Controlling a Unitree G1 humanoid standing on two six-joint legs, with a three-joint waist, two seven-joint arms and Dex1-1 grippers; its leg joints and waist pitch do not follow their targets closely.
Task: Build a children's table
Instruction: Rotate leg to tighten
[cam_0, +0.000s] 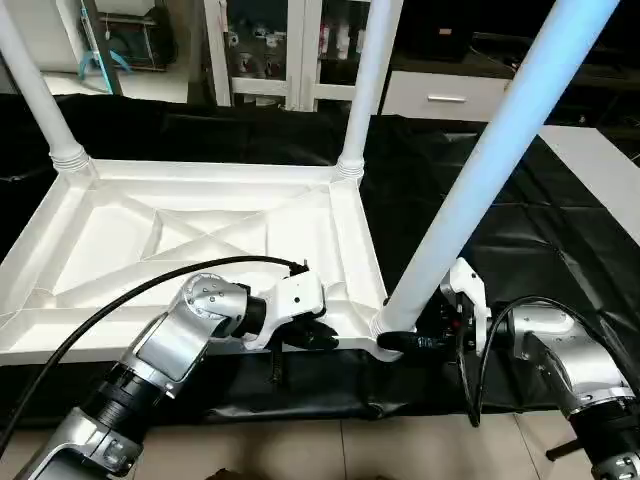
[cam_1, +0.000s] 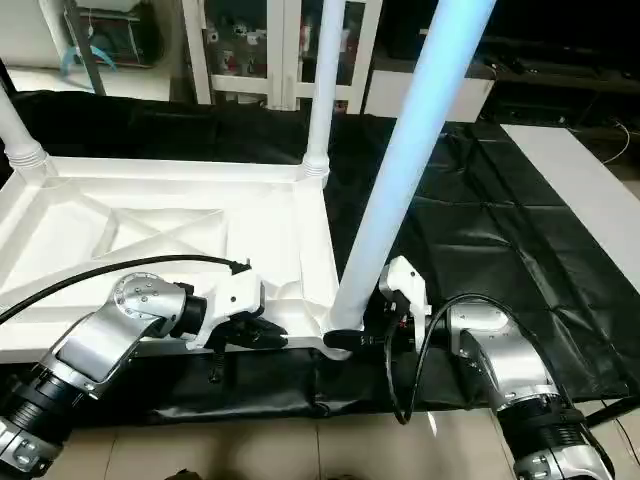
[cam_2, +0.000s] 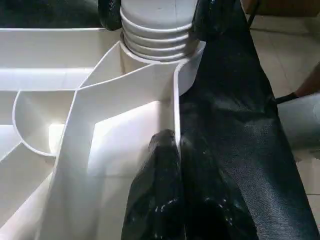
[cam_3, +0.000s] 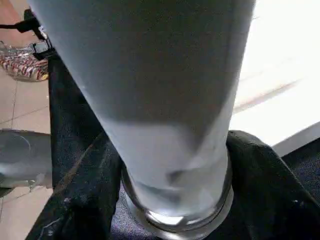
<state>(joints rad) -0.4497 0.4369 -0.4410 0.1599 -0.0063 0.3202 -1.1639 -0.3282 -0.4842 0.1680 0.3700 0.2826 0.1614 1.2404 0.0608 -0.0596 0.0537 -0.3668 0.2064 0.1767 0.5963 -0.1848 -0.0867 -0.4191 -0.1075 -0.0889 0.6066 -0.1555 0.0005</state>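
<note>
Right gripper closed around near-right leg at its socket; left gripper clamped on tabletop near rim.

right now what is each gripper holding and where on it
The right gripper clamps the leaning leg at its base by the near corner socket. The left gripper pinches the tabletop by its near edge wall.

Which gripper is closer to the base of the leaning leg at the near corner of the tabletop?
Right. The right gripper clasps the leaning leg at its base; the left gripper grips the tabletop rim beside it.
</note>
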